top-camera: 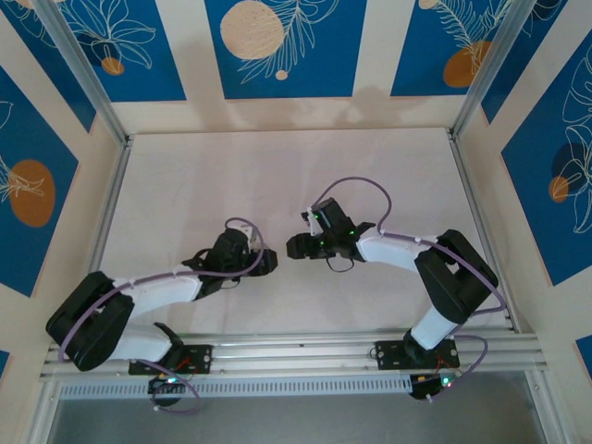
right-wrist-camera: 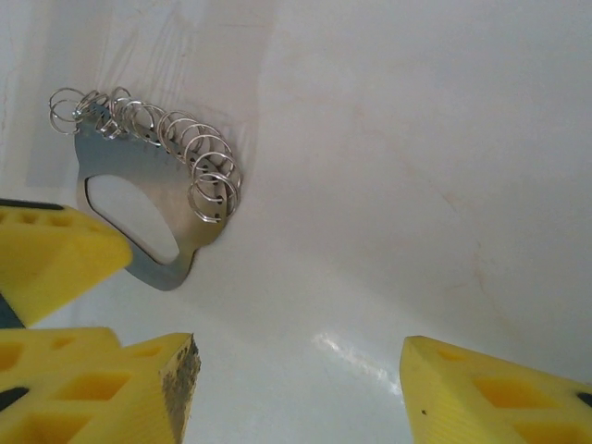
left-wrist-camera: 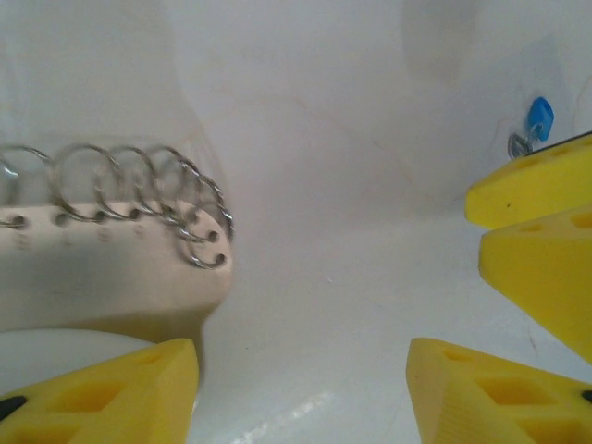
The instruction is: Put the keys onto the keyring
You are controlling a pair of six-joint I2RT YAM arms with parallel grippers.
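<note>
In the left wrist view the keyring [left-wrist-camera: 111, 268] lies flat on the white table at the left, a pale grey loop with a row of small wire rings [left-wrist-camera: 139, 190] along one side. The key [left-wrist-camera: 540, 117], blue-headed, rests far to the upper right, behind the right arm's yellow fingers [left-wrist-camera: 536, 190]. My left gripper [left-wrist-camera: 301, 398] is open over bare table, right of the keyring. In the right wrist view the keyring [right-wrist-camera: 139, 171] lies at the upper left, and my right gripper [right-wrist-camera: 296, 388] is open below it, holding nothing. From above, both grippers [top-camera: 268, 262] [top-camera: 294, 246] nearly meet mid-table.
A yellow finger [right-wrist-camera: 55, 259] of the left gripper sits beside the keyring's lower left in the right wrist view. White table [top-camera: 277, 176] stretches behind the arms, fenced by metal rails [top-camera: 106, 213] and blue patterned walls [top-camera: 287, 46].
</note>
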